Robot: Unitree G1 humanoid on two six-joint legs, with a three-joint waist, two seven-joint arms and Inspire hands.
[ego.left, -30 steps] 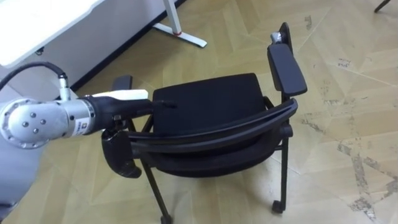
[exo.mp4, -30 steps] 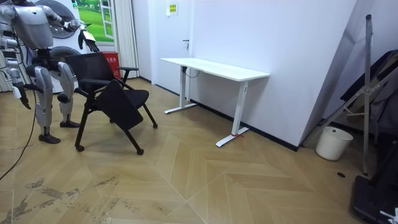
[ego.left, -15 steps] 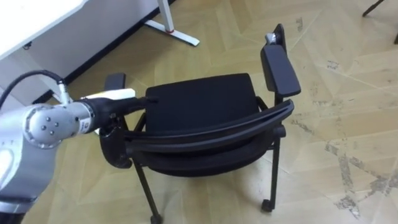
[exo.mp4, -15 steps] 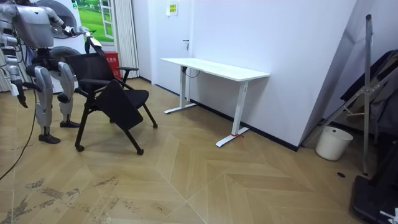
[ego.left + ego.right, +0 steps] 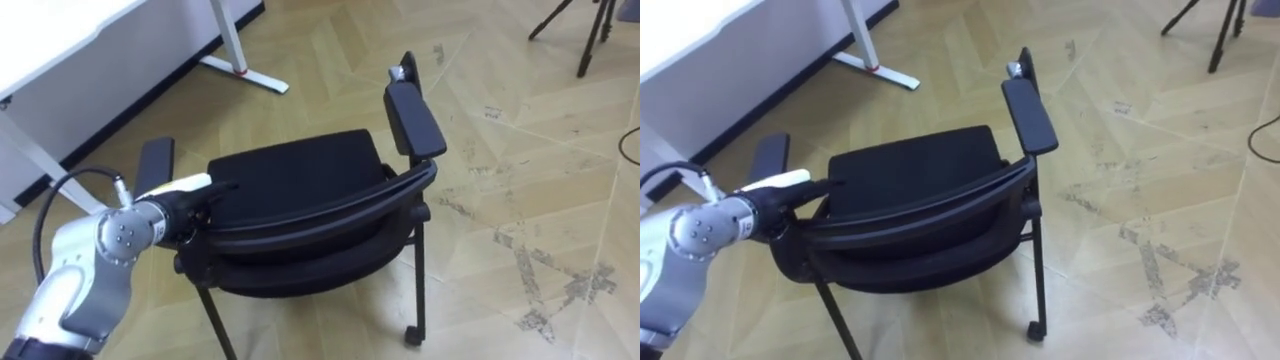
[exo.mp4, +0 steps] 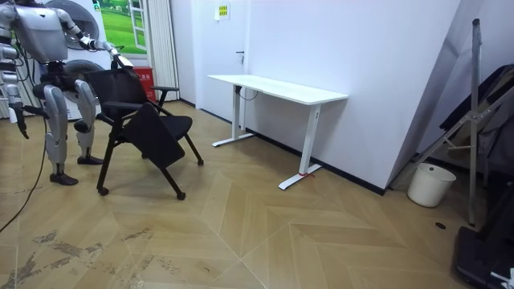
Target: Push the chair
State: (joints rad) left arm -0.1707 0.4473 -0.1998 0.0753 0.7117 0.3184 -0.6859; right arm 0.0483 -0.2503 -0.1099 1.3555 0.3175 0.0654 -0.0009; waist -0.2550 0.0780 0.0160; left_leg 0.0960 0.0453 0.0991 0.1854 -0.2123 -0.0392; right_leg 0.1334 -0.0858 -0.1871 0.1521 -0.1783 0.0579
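Note:
A black chair (image 5: 295,175) with two armrests stands on the wooden floor right before me, its curved backrest (image 5: 320,205) nearest to me. My left hand (image 5: 188,208) lies against the left end of that backrest, dark against the dark frame, so its fingers are hard to make out. In the room view I stand behind the chair (image 6: 148,120) at the room view's left, my left hand (image 6: 112,54) reaching to the top of its back. My right hand (image 6: 18,120) hangs by my side, away from the chair.
A white desk (image 5: 60,40) on white legs stands ahead on my left, its foot (image 5: 245,75) close to the chair's front. Dark tripod legs (image 5: 590,30) stand at the far right. A white bin (image 6: 423,185) sits by the wall past the desk (image 6: 277,88).
The eye view has shifted, and more of my bent left forearm shows. My left hand has come down onto the backrest's left end. In the room view the chair stands where it did; my right arm swung back slightly.

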